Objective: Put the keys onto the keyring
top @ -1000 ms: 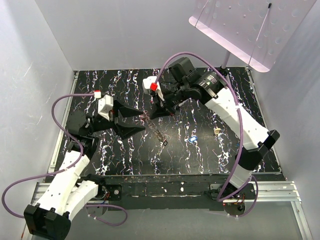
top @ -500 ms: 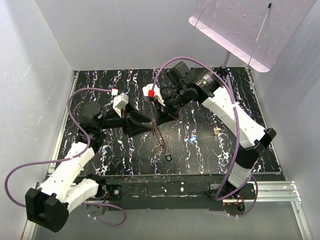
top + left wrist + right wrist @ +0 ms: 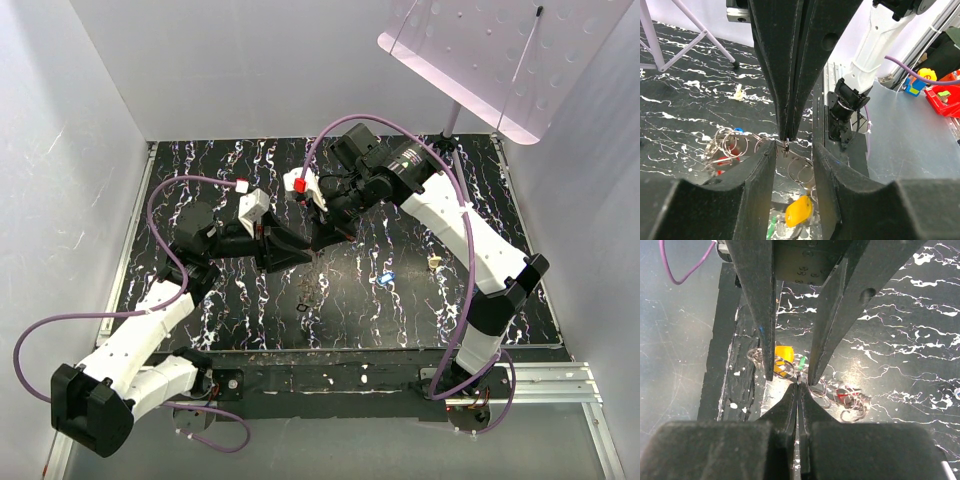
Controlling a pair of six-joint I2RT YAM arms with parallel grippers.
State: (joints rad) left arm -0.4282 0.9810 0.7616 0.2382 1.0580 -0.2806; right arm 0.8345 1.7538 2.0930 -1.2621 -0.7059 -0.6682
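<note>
The left gripper (image 3: 793, 150) has swung across and narrowed its jaws, not yet closed, around the tip of the tightly shut right gripper (image 3: 786, 139), so a handover looks near, with the keys (image 3: 799, 211) and keyring (image 3: 801, 171) hanging from the right gripper's tip.

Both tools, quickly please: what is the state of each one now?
Left black two-finger tool: open, holding nothing.
Right black two-finger tool: closed, holding the keys and keyring.
</note>
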